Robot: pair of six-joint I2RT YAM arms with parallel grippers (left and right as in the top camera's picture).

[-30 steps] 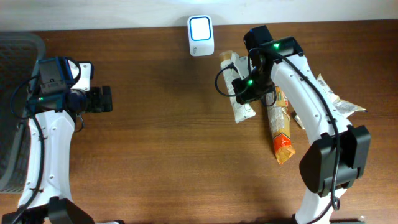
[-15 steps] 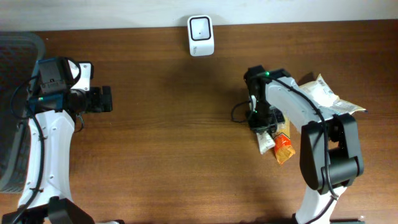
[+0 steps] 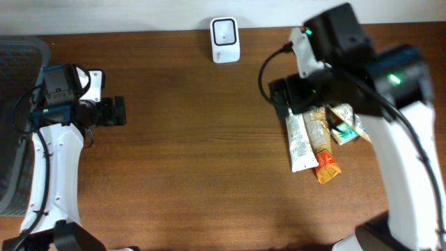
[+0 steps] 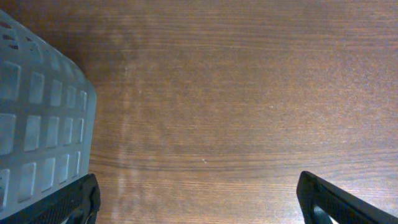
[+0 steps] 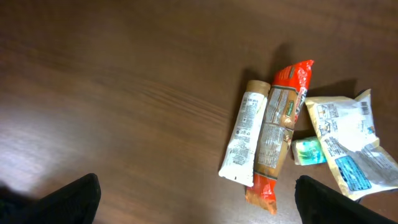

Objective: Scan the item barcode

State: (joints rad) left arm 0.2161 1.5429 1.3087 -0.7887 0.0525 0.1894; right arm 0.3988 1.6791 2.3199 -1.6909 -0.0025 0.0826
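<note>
Two robot arms at a dark wooden table, viewed from above and from each wrist. Far left: a grey perforated basket, only partly in frame; no item visible in the part showing, the rest cut off by the picture's edge. Just beside it, the left gripper, jaws spread wide, holding nothing, hovering over bare wood well apart from the goods.

Top centre, against the table's far edge: a small white barcode scanner, window facing up, dimmer now than a second ago.

Right of centre: the right gripper, lifted high toward the overhead camera, jaws fully apart and gripping nothing. Changed within the last second: a white tube-shaped packet, then pinched in those jaws close by the scanner, now let go and lying flat on the wood under the raised arm. Touching its right side, a longer snack packet with an orange end. Further right, a small green packet and a cream pouch overlapping it.

Likely meaning for the task: pass at the scanner finished for the white packet, item set back with the pile rather than in the basket. Successful read or not, impossible to tell. Probably next: another packet from the pile, or nothing further.
</note>
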